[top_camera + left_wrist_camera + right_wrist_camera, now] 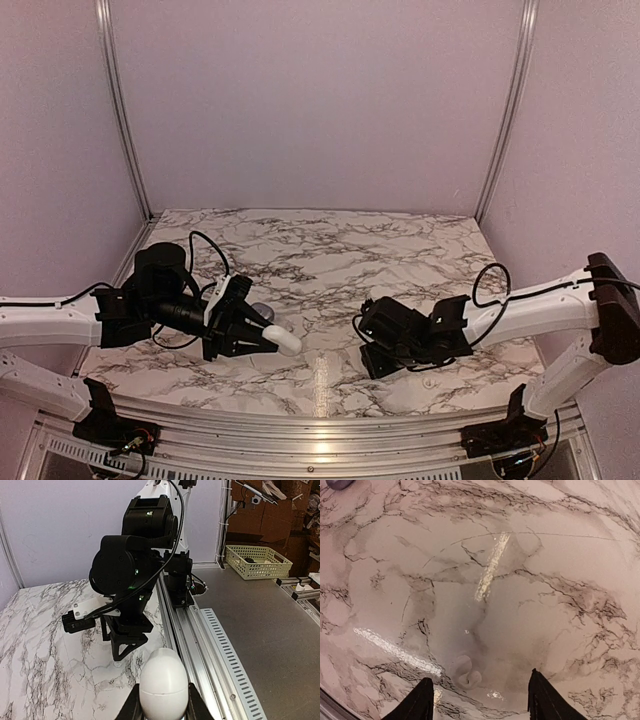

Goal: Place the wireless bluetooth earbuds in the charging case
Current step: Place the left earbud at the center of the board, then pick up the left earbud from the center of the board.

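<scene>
- Well above the left part of the marble-patterned table, the left gripper is clamping the charging case by its sides. The rounded white end is sticking out past the fingertips toward the table's middle.
- Seen from the left wrist camera, the case is showing as a smooth white egg shape, with the dark fingers hugging it on both sides. Only the outer shell is facing the camera, so I cannot tell whether it is standing open.
- Just behind that gripper, a small grey-lavender rounded object is lying on the marble well below the fingers.
- The right gripper is sitting low over the right-centre of the table, well apart from the case and pointing toward the left arm.
- In the right wrist view, its fingers are standing wide apart and gripping nothing.
- A small pale earbud-shaped piece is lying on the marble between those fingers, nearer the one on the view's left and touching neither. Whether it is one of the earbuds I cannot tell, as it is looking pale in this light.
- Beyond the table's edge, the left wrist view is showing an aluminium rail and a pale mesh basket on a grey bench.
</scene>
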Controlling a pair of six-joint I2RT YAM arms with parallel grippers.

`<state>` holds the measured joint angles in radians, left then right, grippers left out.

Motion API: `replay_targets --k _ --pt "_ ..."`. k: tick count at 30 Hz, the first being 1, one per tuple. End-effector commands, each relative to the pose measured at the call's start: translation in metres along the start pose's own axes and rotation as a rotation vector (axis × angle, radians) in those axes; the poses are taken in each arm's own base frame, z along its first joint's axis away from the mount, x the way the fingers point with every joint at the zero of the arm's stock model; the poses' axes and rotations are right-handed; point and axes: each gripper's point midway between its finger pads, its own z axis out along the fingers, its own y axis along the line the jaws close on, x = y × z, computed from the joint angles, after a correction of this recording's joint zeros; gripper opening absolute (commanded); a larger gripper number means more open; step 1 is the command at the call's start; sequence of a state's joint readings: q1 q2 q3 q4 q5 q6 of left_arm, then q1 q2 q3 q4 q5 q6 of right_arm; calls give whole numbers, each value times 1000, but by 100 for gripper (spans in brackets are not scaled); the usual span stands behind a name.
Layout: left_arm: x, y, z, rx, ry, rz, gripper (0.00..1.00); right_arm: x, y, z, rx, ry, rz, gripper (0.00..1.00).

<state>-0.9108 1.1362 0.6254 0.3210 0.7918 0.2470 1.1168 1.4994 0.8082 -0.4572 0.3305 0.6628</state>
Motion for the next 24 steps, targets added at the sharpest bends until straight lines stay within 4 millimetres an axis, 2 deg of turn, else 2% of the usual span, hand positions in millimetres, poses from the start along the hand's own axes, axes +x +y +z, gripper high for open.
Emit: replay_targets --k 1,3,6,10,13,17,22,24 --pt "-13 -1 -3 -5 -35 37 0 -36 12 -35 -60 -66 -66 59" --pt "-14 -2 -3 -6 -36 38 0 -36 21 -44 -107 -49 -135 60" --pt "-14 -2 -4 -9 -37 41 0 -29 28 -49 -88 -7 -223 61" --pt "-15 -3 -5 -11 -38 44 0 -19 34 -37 -63 72 -182 59" --pt "-15 -3 -6 -14 -37 45 0 -19 61 -41 -219 56 -105 55" --pt "-15 -4 -7 -12 -40 49 0 -3 83 -48 -415 82 -3 55" --pt "-16 -6 -8 -9 -43 53 0 20 105 -46 -604 135 42 56" --pt "-16 -6 -8 -8 -44 53 0 27 105 -38 -598 158 48 57"
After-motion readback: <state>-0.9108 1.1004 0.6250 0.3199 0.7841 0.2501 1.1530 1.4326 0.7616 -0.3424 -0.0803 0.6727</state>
